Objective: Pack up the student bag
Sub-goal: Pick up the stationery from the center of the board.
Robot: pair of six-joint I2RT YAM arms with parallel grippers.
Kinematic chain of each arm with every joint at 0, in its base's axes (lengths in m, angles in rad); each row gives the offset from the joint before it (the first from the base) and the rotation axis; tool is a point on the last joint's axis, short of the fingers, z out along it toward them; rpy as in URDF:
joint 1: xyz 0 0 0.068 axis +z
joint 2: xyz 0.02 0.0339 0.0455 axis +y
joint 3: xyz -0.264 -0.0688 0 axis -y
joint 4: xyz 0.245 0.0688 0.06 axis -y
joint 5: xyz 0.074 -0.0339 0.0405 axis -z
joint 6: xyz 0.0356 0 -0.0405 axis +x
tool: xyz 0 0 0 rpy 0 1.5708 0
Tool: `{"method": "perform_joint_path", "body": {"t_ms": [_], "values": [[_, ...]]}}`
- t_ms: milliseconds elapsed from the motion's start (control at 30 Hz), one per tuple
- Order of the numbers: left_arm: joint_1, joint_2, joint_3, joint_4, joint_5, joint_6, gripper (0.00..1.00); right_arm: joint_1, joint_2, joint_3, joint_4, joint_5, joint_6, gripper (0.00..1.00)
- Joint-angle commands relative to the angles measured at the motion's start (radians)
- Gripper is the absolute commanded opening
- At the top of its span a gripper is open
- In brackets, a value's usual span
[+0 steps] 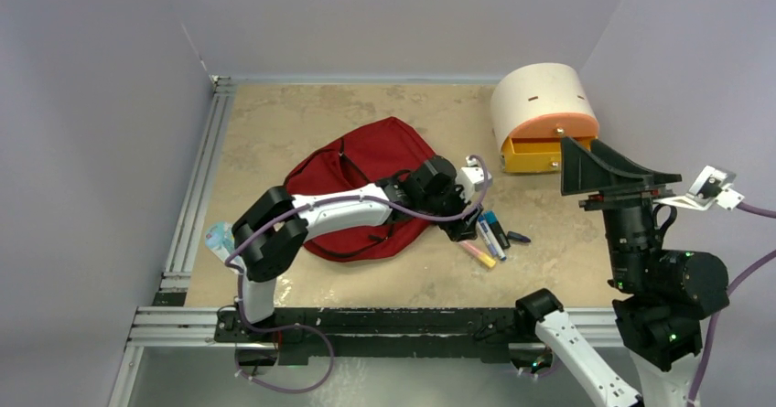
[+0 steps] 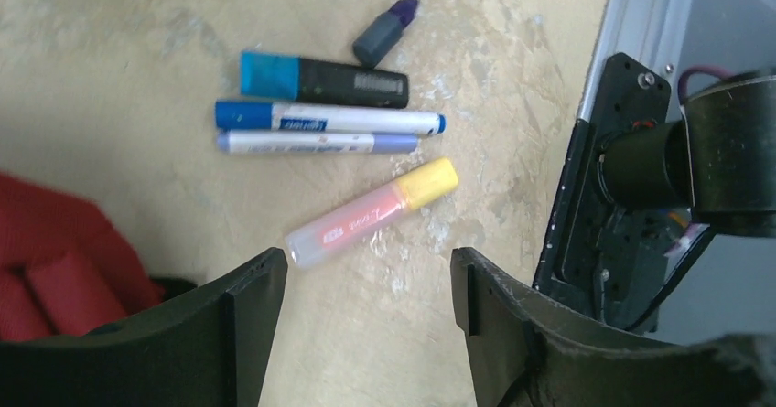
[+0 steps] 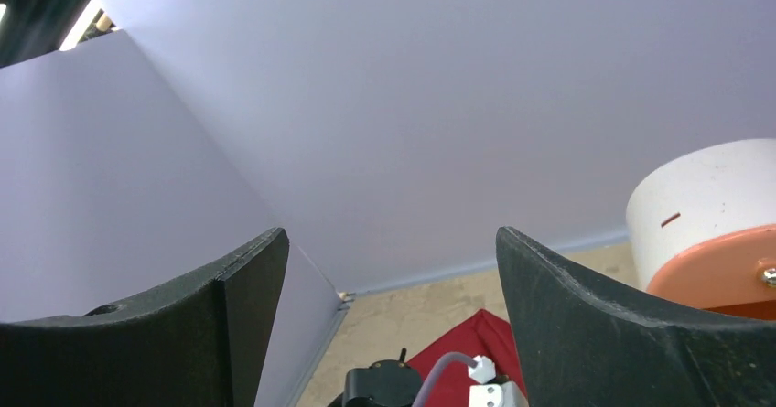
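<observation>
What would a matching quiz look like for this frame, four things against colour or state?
Column A
1. student bag
2. drawer box
3. highlighter
4. right gripper

Column B
a. pink body, yellow cap
b. dark red soft fabric
c. raised, jaws open, nothing between them
d. cream shell, orange front

Pairs: 1-b, 2-d, 3-a, 4-c
</observation>
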Motion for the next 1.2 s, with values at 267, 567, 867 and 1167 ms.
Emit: {"method": "perform_joint_path", "body": {"t_ms": [267, 567, 867, 1167], "values": [[-0.029, 0.060, -0.042, 0.208, 0.422, 0.830, 0.68, 0.001, 0.005, -0.006, 0.000, -0.060, -0.113, 0.87], [-0.035, 0.276, 0.197, -0.093, 0.451, 1.049, 0.65, 0.002, -0.005, -0.038, -0.014, -0.078, -0.107, 0.87], [-0.037, 0.378, 0.306, -0.215, 0.446, 1.059, 0.59, 0.001, -0.001, -0.059, -0.010, -0.097, -0.105, 0.87], [-0.037, 0.439, 0.384, -0.337, 0.428, 1.068, 0.44, 0.002, 0.003, -0.074, -0.004, -0.104, -0.097, 0.87]]}}
